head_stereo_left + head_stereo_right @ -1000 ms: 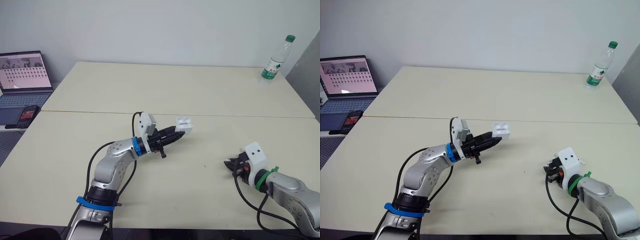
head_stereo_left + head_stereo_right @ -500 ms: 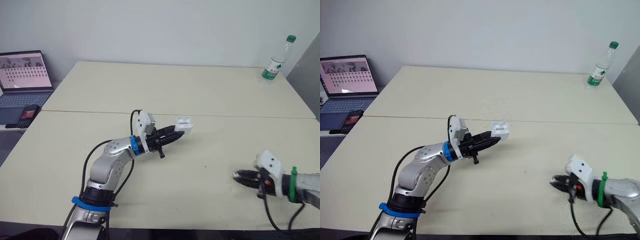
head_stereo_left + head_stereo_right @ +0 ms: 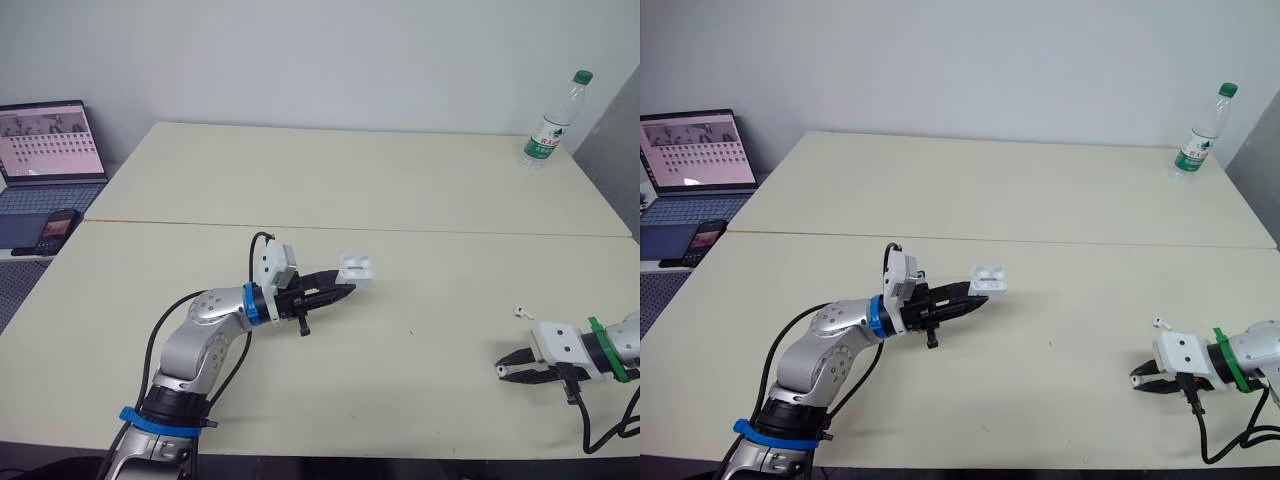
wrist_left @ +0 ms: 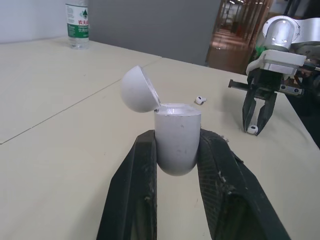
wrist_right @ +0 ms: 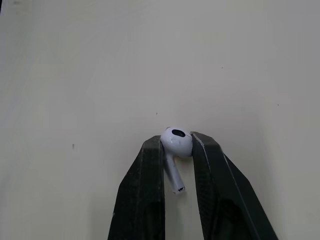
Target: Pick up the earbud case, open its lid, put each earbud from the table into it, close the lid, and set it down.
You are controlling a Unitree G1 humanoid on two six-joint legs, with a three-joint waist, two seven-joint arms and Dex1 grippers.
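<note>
Left jaws clamped on the earbud case [image 4: 176, 137], one black finger [image 4: 131, 195] against each side of its lower body; case held upright above the bench [image 3: 330, 180], about mid-bench, on the near side of the seam between the two tops; lid [image 4: 139, 89] hinged open and tilted back.

Right jaws clamped on one earbud [image 5: 175, 144], its head pinched between the tips, stem pointing back toward the wrist; these jaws sit low over the bench near its front right edge, aimed toward the case and well apart from it; cannot tell whether they touch the surface.

Second earbud [image 3: 518, 311] lies loose on the bench, near the right jaws, on their far side.

Water bottle [image 3: 548, 120] upright at the far right corner; open laptop [image 3: 45, 140] and a phone [image 3: 50, 228] on a separate surface off the left side.
</note>
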